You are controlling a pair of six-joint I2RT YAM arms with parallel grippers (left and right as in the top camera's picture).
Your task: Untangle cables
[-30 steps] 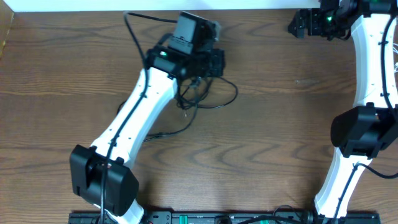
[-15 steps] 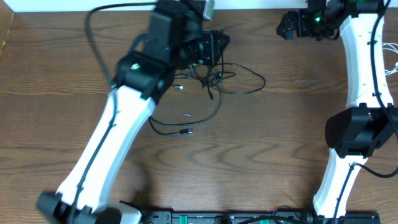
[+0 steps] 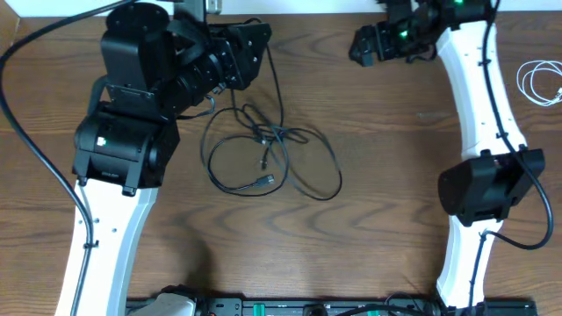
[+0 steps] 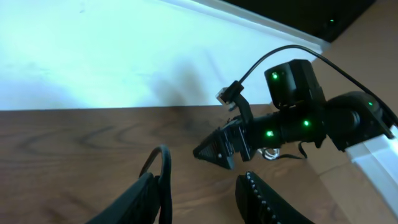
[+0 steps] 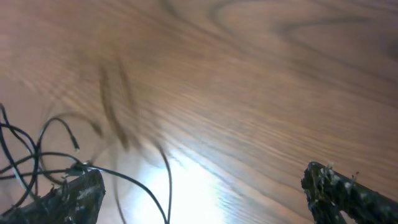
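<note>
Left gripper (image 3: 253, 41), upper left overhead, has its jaws parted. A thin black cord (image 4: 165, 171) only leans on one finger, guessing it's up there to spread the knot. Right gripper (image 5: 211, 196) gapes empty, top middle. Tangled thin black cables (image 3: 274, 160) sprawl centre-frame – white coiled cable (image 3: 537, 81) sits far right.

Table: a dark brown wood-grain table (image 3: 369, 202) fills most of the overhead and right wrist views, its grain running in long wavy lines.
Wall: a plain white wall (image 4: 93, 56) meets the table's far edge.
Near edge: a black rail (image 3: 307, 307) runs along it.
Light: a bright glare (image 5: 186, 186) whitens one patch of the wood.
</note>
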